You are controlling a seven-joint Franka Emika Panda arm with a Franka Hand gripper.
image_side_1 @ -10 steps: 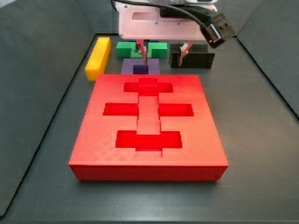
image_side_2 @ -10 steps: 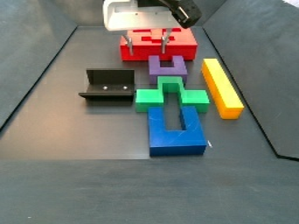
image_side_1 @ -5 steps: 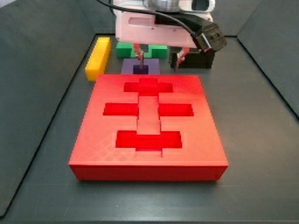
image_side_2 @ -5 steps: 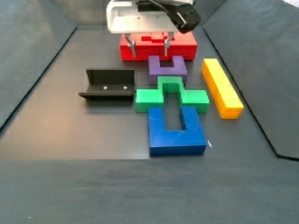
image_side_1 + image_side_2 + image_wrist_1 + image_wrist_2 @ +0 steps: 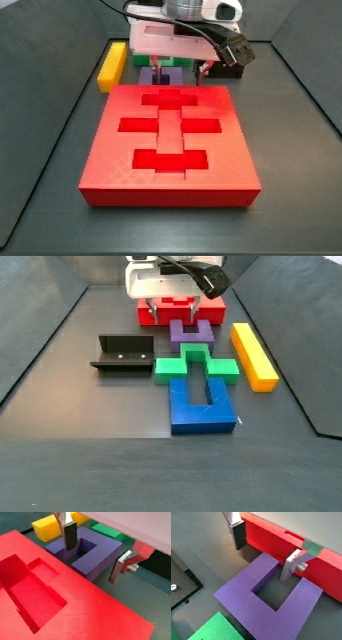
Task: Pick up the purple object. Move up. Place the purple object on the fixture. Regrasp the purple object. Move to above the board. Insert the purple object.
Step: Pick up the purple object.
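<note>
wrist view: end effector [image 5: 93, 554] over purple block [image 5: 90, 554]; jaws spread wide, nothing clamped. One finger [image 5: 69, 534] hangs in the block's notch; whether it touches the inner wall, cannot tell. Other finger [image 5: 121, 566] outside the block's outer side, near or touching, unclear. Board [image 5: 60, 607] edge runs just beside the block, cutout visible. Yellow bar [image 5: 47, 528] and green block [image 5: 107, 531] behind, both cut off by the frame or the wrist housing.
wrist view: end effector [image 5: 261, 554] again wide open. One finger [image 5: 238, 534] outside the purple block [image 5: 244, 594], clear of it, over dark floor. Other finger [image 5: 290, 566] down in the notch by a prong. Board [image 5: 284, 544] wall close behind. Fixture [image 5: 181, 579] only as a dark corner, cropped. Green block [image 5: 208, 628] corner cropped.
side view: end effector [image 5: 178, 68] low behind the board [image 5: 170, 140]; board hides the lower part of the purple block [image 5: 163, 76], fingers barely visible. Yellow bar [image 5: 111, 64] and green block [image 5: 134, 54] partly hidden. Fixture [image 5: 230, 66] mostly behind arm and cable.
side view: end effector [image 5: 178, 306] down at the purple block [image 5: 193, 330], which sits on the floor between board [image 5: 171, 312] and green block [image 5: 195, 364]. Fingertips small, gap hard to read here. Board partly blocked by the housing. Fixture [image 5: 123, 352] well apart, in full view. Yellow bar [image 5: 253, 354] and blue block [image 5: 201, 399] in full view.
</note>
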